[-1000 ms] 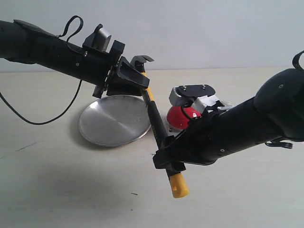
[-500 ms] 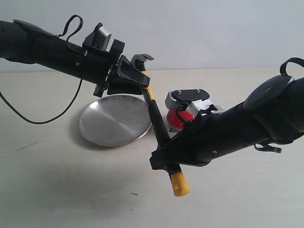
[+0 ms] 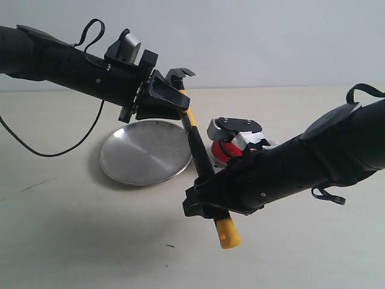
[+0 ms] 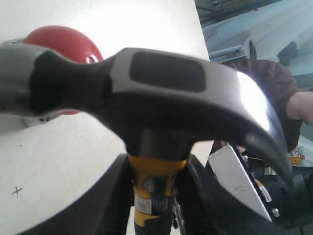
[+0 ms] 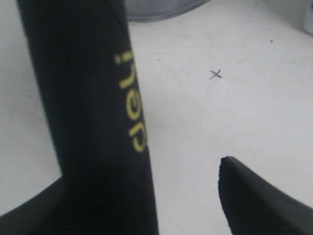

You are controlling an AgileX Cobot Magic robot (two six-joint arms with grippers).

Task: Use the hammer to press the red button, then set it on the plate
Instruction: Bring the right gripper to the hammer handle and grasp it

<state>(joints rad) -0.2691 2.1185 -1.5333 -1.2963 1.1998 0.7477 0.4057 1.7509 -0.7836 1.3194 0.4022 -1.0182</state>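
Observation:
The hammer (image 3: 198,153) hangs tilted above the table, dark head up, yellow butt (image 3: 227,233) down. My left gripper (image 3: 174,99) is shut on its neck just under the head; in the left wrist view the head (image 4: 161,88) fills the frame and the left gripper (image 4: 156,196) clamps the yellow band. My right gripper (image 3: 201,205) stands open around the lower handle. In the right wrist view the black handle (image 5: 93,122) lies against one side and the other finger (image 5: 259,196) stays apart. The red button (image 3: 221,150) is mostly hidden behind my right arm. The plate (image 3: 141,153) lies to the left.
A black cable (image 3: 54,150) loops over the table at the left. A small x mark (image 5: 215,74) sits on the tabletop near the plate's rim (image 5: 156,10). A person's arm (image 4: 274,88) shows beyond the table edge in the left wrist view.
My right arm has slid left and lower along the hammer handle, covering more of the red button. The left arm and the hammer have stayed still.

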